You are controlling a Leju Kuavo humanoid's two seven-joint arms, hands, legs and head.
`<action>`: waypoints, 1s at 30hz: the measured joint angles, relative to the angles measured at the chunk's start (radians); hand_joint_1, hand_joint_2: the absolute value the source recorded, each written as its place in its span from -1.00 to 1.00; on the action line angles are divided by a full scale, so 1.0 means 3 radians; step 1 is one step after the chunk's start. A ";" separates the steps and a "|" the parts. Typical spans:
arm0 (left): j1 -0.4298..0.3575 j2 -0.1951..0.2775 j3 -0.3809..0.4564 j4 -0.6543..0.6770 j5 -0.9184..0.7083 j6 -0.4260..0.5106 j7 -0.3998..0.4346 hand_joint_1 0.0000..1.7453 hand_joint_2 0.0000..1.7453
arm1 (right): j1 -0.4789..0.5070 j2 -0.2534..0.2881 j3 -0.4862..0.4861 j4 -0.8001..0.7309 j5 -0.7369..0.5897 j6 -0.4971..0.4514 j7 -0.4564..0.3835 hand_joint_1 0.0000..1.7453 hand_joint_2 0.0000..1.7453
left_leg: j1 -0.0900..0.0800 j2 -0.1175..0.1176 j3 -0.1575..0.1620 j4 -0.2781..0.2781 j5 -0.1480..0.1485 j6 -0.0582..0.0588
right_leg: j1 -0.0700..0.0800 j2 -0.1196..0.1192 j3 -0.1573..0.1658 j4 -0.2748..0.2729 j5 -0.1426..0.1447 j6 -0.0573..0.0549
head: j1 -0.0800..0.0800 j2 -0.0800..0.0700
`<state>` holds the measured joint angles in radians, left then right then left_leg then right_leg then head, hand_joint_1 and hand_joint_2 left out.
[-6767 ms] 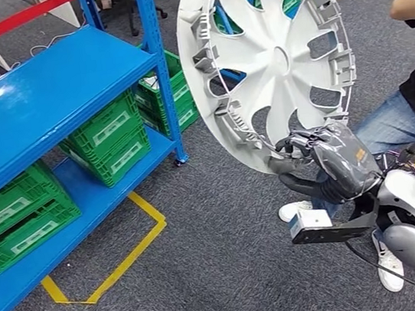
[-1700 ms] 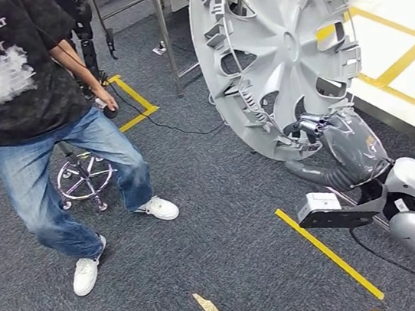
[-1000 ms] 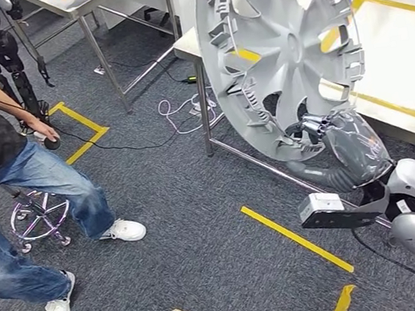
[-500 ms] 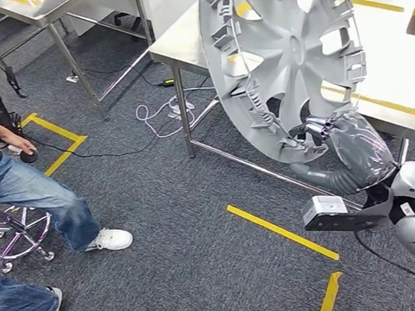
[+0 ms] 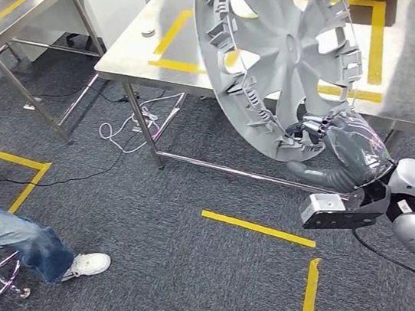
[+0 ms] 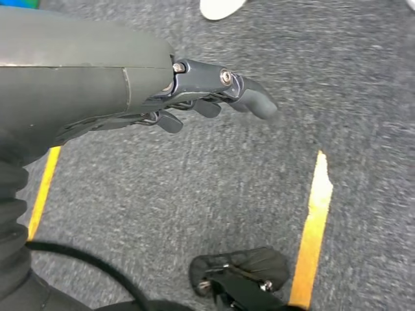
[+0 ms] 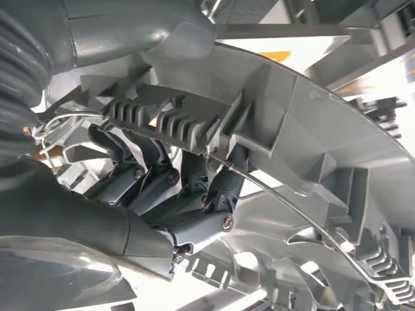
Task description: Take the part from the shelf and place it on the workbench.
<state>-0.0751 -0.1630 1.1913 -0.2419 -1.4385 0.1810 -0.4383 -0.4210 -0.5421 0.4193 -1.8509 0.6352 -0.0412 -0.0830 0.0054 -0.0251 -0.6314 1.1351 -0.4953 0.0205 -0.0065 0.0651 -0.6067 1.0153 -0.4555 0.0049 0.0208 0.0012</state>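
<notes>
- Held upright above the carpet, at the near edge of the bench (image 5: 138, 53): a grey hubcap (image 5: 284, 52), ribbed back face toward the camera, rim low at the right hand (image 5: 352, 152).
- Clamped on the hubcap's lower rim, right hand fingers (image 7: 146, 178) hooked over the rim and curled behind the clip ribs, thumb pressing the other face.
- Hanging over the carpet at the left: left hand (image 6: 205, 97), holding nothing, fingers slightly curled and close together.
- Probably light for its size: thin moulded plastic, stiff across the spokes, likely to flex at the rim.
- Looks fragile at the small retaining clips and the thin wire ring along the inner rim; best kept clear of hard knocks against the steel bench edge.
- Smooth, possibly slippery on the painted face; better purchase on the ribbed inner side, where the fingers sit.
- Single-point grip at the low rim leaves most of the disc overhanging above the hand, so likely prone to swing or twist during a lowering move.
- Judged still to do: carrying over the bench top, tilting flat and setting down inside the yellow tape (image 5: 375, 39).
- Seen at far left, on the near floor: a person's leg (image 5: 12, 237) in jeans and a white shoe, well apart from the hubcap.
</notes>
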 joint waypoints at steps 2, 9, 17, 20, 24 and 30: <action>0.0001 0.0003 0.0000 0.0000 0.0000 0.0000 0.0000 -1.00 1.00 | 0.0000 0.0000 -0.0001 0.0000 0.0000 0.0001 0.0001 1.00 1.00 | -0.0003 -0.0105 0.0124 -0.0297 0.0088 0.0026 | -0.0007 0.0063 -0.0021 0.0006 0.0010 0.0023 | 0.0001 0.0000; -0.0001 -0.0002 -0.0004 -0.0001 0.0003 -0.0005 0.0002 -1.00 1.00 | 0.0011 -0.0010 -0.0010 -0.0006 -0.0004 0.0001 0.0003 1.00 1.00 | 0.0011 0.0064 0.0182 -0.0436 0.0114 0.0064 | -0.0024 -0.0144 -0.0305 0.0482 -0.0252 0.0155 | 0.0036 0.0001; 0.0001 -0.0017 -0.0004 -0.0003 0.0003 -0.0009 0.0003 -1.00 1.00 | 0.0014 -0.0010 -0.0007 -0.0006 -0.0003 0.0001 0.0004 1.00 1.00 | -0.0002 0.0302 0.0206 -0.0387 0.0044 -0.0015 | -0.0045 -0.0408 -0.0032 0.0050 -0.0012 0.0201 | 0.0036 0.0001; -0.0001 -0.0018 -0.0004 -0.0005 0.0004 -0.0008 0.0004 -1.00 1.00 | 0.0021 -0.0010 -0.0009 -0.0007 -0.0003 0.0000 0.0005 1.00 1.00 | -0.0016 0.0370 0.0223 -0.0381 0.0023 -0.0052 | -0.0035 -0.0349 -0.0012 0.0016 -0.0022 0.0108 | 0.0026 0.0001; -0.0007 -0.0017 -0.0005 -0.0005 0.0007 -0.0008 0.0004 -1.00 1.00 | 0.0017 -0.0011 -0.0017 -0.0009 -0.0003 0.0000 0.0007 1.00 1.00 | 0.0009 0.0182 0.0046 0.0082 -0.0268 -0.0100 | -0.0047 -0.0234 -0.0003 0.0011 -0.0021 0.0022 | 0.0000 0.0000; 0.0008 -0.0016 -0.0005 -0.0005 0.0009 -0.0008 0.0004 -1.00 1.00 | 0.0023 -0.0010 -0.0007 -0.0008 0.0000 0.0001 0.0006 1.00 1.00 | 0.0005 0.0042 -0.0041 0.0142 -0.0083 -0.0035 | -0.0027 -0.0003 0.0008 0.0014 -0.0021 0.0007 | -0.0008 0.0001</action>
<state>-0.0726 -0.1679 1.1898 -0.2434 -1.4359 0.1785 -0.4372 -0.4142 -0.5451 0.4173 -1.8533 0.6352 -0.0410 -0.0812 0.0069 -0.0125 -0.6437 1.1778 -0.5202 0.0098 -0.0146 0.0642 -0.6042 1.0195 -0.4619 0.0069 0.0185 0.0013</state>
